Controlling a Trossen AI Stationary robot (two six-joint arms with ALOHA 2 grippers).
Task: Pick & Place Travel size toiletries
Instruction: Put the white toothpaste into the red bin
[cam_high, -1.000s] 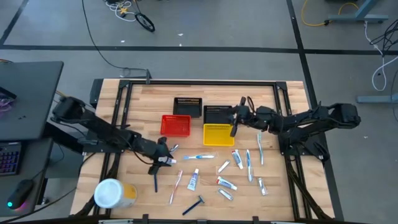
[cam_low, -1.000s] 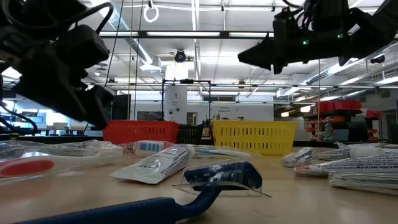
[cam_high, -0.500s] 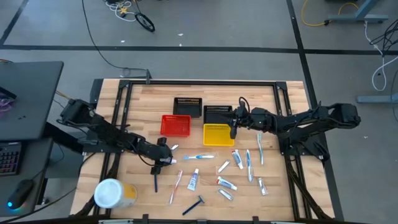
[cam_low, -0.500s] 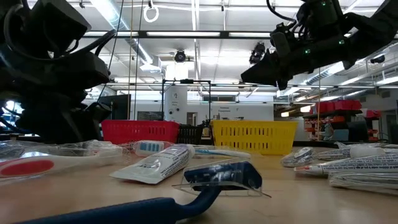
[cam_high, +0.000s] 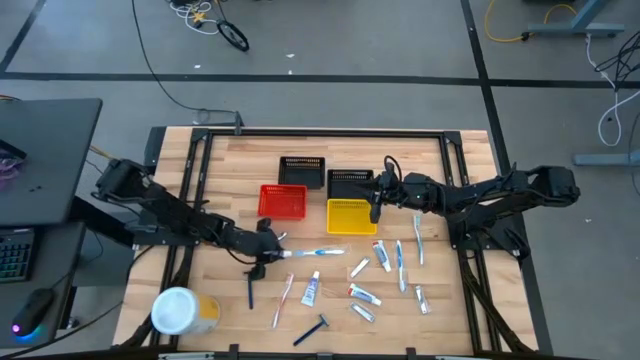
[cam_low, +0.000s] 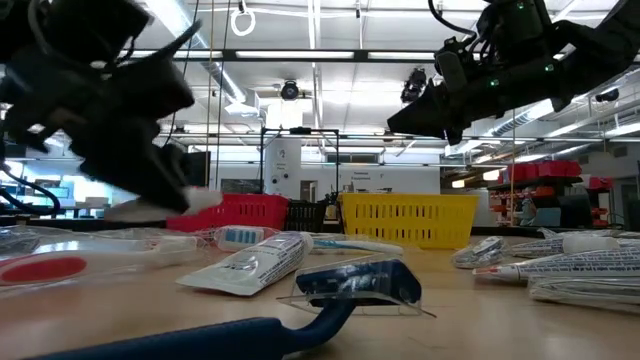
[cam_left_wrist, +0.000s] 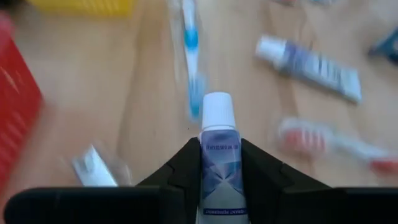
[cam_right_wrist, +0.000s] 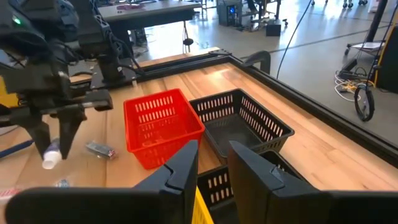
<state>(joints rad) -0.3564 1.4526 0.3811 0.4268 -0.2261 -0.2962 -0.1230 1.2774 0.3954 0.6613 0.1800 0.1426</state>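
Note:
The travel size toiletries lie spread over the table's near half: a white-blue toothbrush (cam_high: 320, 252), white tubes (cam_high: 312, 290), (cam_high: 383, 255), and dark blue razors (cam_high: 250, 292), (cam_high: 312, 328). Left of the toothbrush, my left gripper (cam_high: 268, 248) is shut on a small white tube (cam_left_wrist: 219, 155). That same tube also appears in the right wrist view (cam_right_wrist: 51, 155). My right gripper (cam_high: 377, 205) hovers over the yellow basket (cam_high: 352, 217). Its fingers (cam_right_wrist: 183, 168) stand slightly apart with nothing between them. My left gripper pinches the white tube's body (cam_left_wrist: 219, 177) between its two fingers, the tube lying along them. The capped end (cam_left_wrist: 217, 109) sticks out past the fingertips. The fingers slant down, and the tube tilts cap-down (cam_right_wrist: 50, 163), lifted clear of the table (cam_low: 165, 205).
A red basket (cam_high: 283, 202) and two black baskets (cam_high: 302, 170), (cam_high: 350, 182) stand at the middle far side beside the yellow one. A large white-and-yellow canister (cam_high: 180, 312) lies at the near left. A wrapped item (cam_right_wrist: 99, 149) lies near the red basket.
My left gripper has shut on the white tube and lifted it off the table, moving slightly toward the right edge. My right gripper tipped a little early on and has since kept still over the yellow basket.

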